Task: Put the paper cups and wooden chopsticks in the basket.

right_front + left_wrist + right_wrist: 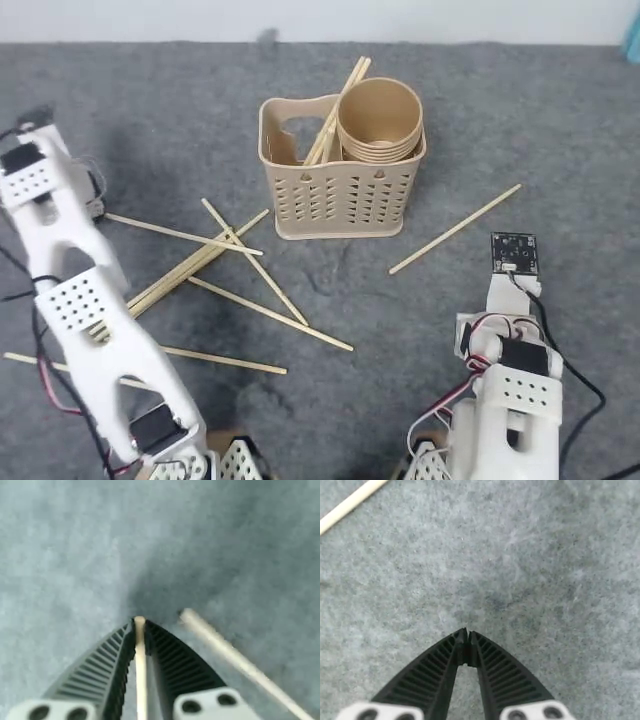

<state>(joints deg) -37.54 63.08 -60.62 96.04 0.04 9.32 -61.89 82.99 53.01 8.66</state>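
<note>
- Pinching a wooden chopstick (140,670), your left end effector (139,626) has its jaws pressed onto it low over the grey bench (75,540). A second chopstick (230,655) lies just beside.
- Your right end effector (466,634) is pressed together on nothing, tips over bare bench, with a loose chopstick (350,502) well apart from it.
- The paper cups (380,120) sit stacked in the basket (340,200), in its right compartment, with leaning chopsticks (338,105) just beside them.
- Scattered chopsticks (225,265) lie crossed on the bench left of the basket, and a lone chopstick (455,230) lies to its right.
</note>
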